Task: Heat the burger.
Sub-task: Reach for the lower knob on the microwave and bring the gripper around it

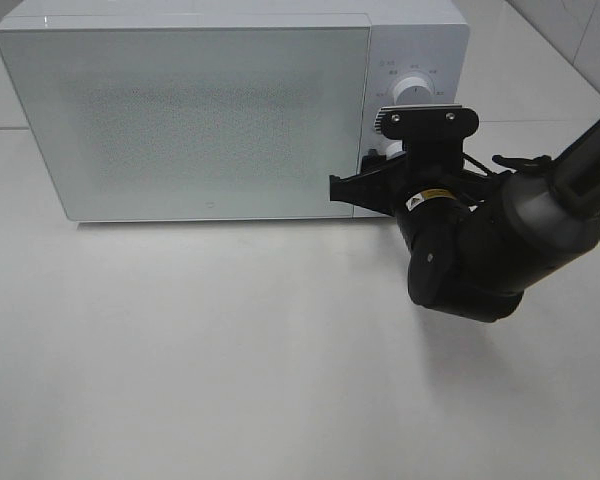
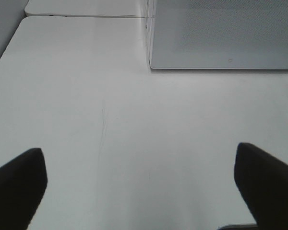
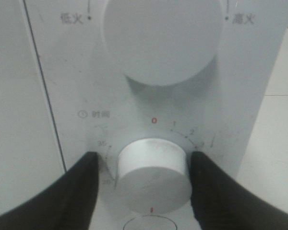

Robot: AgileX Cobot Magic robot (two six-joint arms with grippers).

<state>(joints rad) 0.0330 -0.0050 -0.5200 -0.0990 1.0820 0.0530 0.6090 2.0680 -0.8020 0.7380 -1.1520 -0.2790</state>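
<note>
The burger is out of view in all three views. The white microwave (image 1: pixel 180 110) stands at the back of the table with its frosted door shut. My right gripper (image 1: pixel 385 160) is up against the control panel, its black fingers (image 3: pixel 77 191) straddling the lower timer knob (image 3: pixel 153 175). One finger lies against the knob's side and the other stands a narrow gap away. Above it sits the larger power dial (image 3: pixel 158 38). My left gripper (image 2: pixel 139 151) hangs wide open over bare table, holding nothing; it does not show in the exterior high view.
The white table (image 1: pixel 230 360) stretches in front of the microwave. The right arm's bulky black wrist (image 1: pixel 480 250) hangs over the table at the microwave's front right corner. The microwave's lower front edge (image 2: pixel 225 64) lies ahead of the left gripper.
</note>
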